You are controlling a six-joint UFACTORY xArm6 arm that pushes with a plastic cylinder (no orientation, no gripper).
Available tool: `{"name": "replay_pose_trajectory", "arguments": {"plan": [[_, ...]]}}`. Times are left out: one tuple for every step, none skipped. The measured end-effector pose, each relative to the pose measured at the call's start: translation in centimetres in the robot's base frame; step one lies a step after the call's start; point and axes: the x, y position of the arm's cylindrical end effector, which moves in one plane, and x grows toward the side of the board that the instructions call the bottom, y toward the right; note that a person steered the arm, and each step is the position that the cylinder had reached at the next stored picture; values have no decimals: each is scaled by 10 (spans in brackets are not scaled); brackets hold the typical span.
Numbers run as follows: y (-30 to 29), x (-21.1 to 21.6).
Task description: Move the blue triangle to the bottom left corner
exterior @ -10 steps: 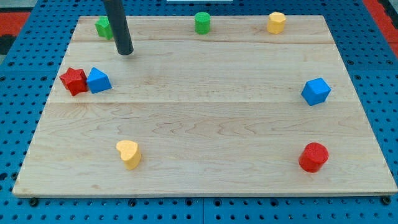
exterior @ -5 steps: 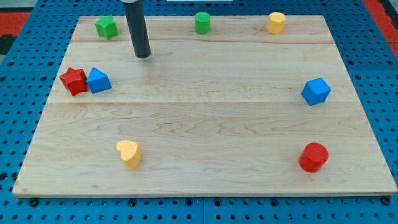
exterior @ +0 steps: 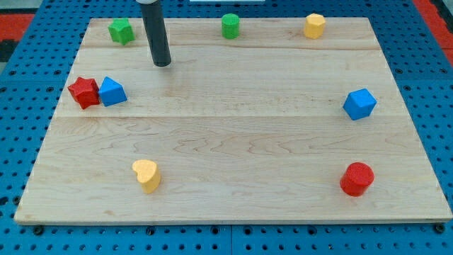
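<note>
You see blue triangle [exterior: 112, 92]: small, peaked, bright blue | touching red block [exterior: 84, 92] on its view's right | my tip [exterior: 163, 64] apart, up-right of red block | no pincer, bare rod

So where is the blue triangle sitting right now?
The blue triangle sits near the board's left edge in the camera view, touching the red block on its left; my tip is above and right of it, apart.

Rod [exterior: 156, 32] — upper length cut off by the view's top edge; arm above it not shown. Blue pegboard [exterior: 432, 85] around the wooden board [exterior: 233, 142] — cut off at all four edges. Red surface [exterior: 21, 21] beyond the board's top corners — only slivers seen, nature not determinable.
</note>
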Motion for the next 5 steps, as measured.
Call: {"name": "replay_pose_trajectory", "arguments": {"plan": [[0, 0], [0, 3], [-20, 35], [-44, 75], [-45, 38]]}}
